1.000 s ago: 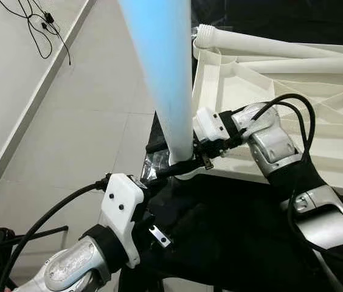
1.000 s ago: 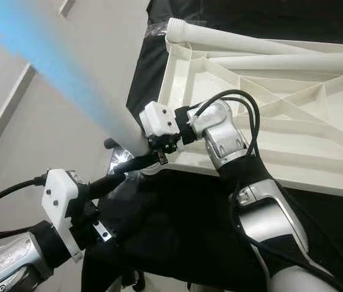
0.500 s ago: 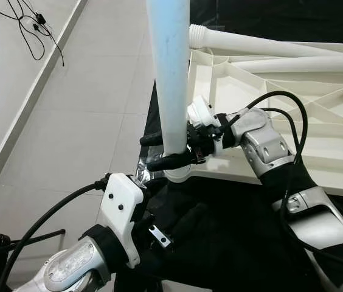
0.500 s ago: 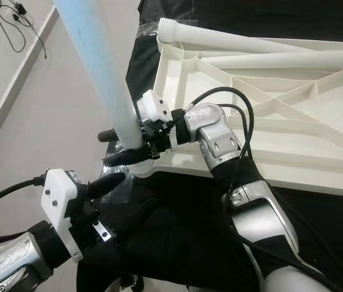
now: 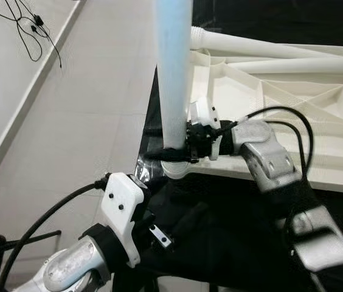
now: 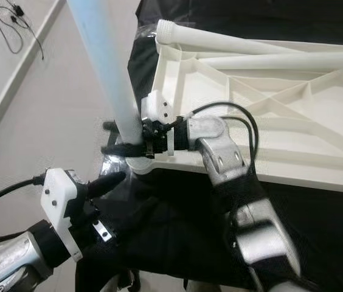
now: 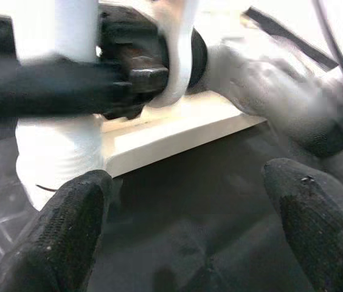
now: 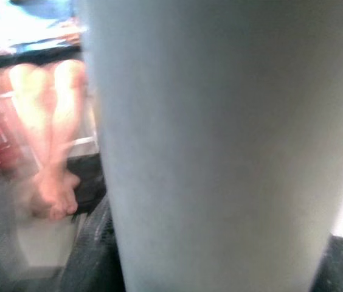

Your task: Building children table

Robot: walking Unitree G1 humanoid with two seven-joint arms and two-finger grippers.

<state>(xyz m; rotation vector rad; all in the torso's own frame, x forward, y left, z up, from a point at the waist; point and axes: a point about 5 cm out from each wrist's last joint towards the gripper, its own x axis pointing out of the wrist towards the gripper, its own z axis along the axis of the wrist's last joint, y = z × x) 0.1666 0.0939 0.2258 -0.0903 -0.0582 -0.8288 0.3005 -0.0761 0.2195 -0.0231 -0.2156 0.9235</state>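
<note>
**Left eye view: table leg upright at the tabletop corner, held in my right pincer**

Left eye view takes in pale floor tiles (image 5: pixel 68 121) on my left and a black sheet (image 5: pixel 232 213) spread below me. On that sheet lies the white children's tabletop (image 5: pixel 293 85), underside up, its ribs running in diagonals. Two more white legs (image 6: pixel 250 44) lie along its far edge, the nearer end of one showing a threaded tip.

One table leg (image 5: pixel 174 79) stands upright at the tabletop's near corner, pale blue-white along its shaft. Its threaded lower end (image 7: pixel 59 155) sits at the corner socket, beside the tabletop's edge; I cannot tell how far it is screwed in.

My right pincer (image 5: pixel 173 146) is clamped round that leg low down, one black finger on each side of the shaft, just above the corner. In the right wrist view the leg (image 8: pixel 220 146) stands directly before the camera, and a person's bare feet (image 8: pixel 47 182) show blurred behind it.

My left pincer (image 7: pixel 183 231) hangs below the corner, over the black sheet, holding nothing; its fingers (image 7: pixel 68 225) are spread wide, pointing at the base of the leg.

A black cable (image 5: pixel 28 30) trails over the floor by the wall.
</note>
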